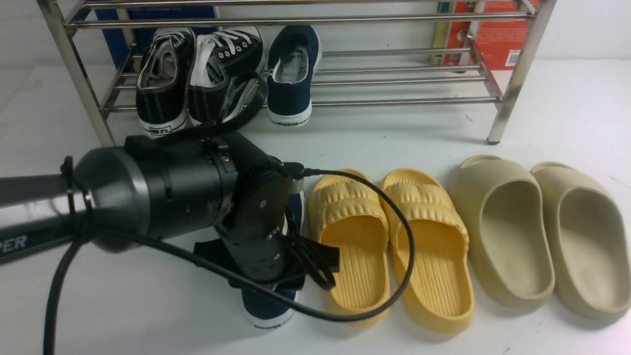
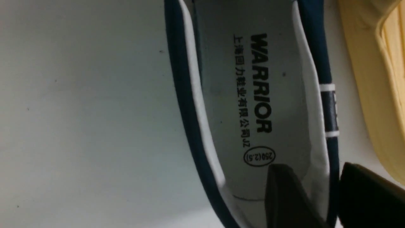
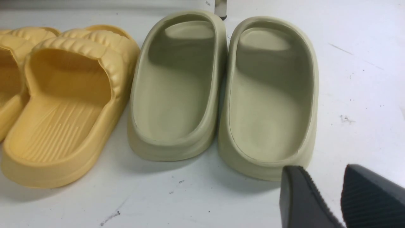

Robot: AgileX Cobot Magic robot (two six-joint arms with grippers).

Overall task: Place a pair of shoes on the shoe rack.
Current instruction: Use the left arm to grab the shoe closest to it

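One navy shoe point(image 1: 292, 74) of the pair stands on the shoe rack point(image 1: 394, 101), heel toward me, beside the black sneakers. The other navy shoe point(image 1: 268, 310) lies on the table under my left wrist, left of the yellow slippers. The left wrist view looks into that shoe point(image 2: 259, 95), showing "WARRIOR" on the insole. My left gripper point(image 2: 313, 166) straddles its side wall near the heel. One finger point(image 2: 284, 196) is inside, the other point(image 2: 367, 196) outside, with a gap still showing inside. My right gripper point(image 3: 321, 167) hangs open and empty over bare table, by the heel of a beige slide.
Black lace-up sneakers point(image 1: 197, 79) fill the rack's left end. Yellow slippers point(image 1: 389, 246) lie close right of the navy shoe on the table, and beige slides point(image 1: 532, 231) lie further right. A cable point(image 1: 394, 276) from my left wrist loops over the yellow slippers.
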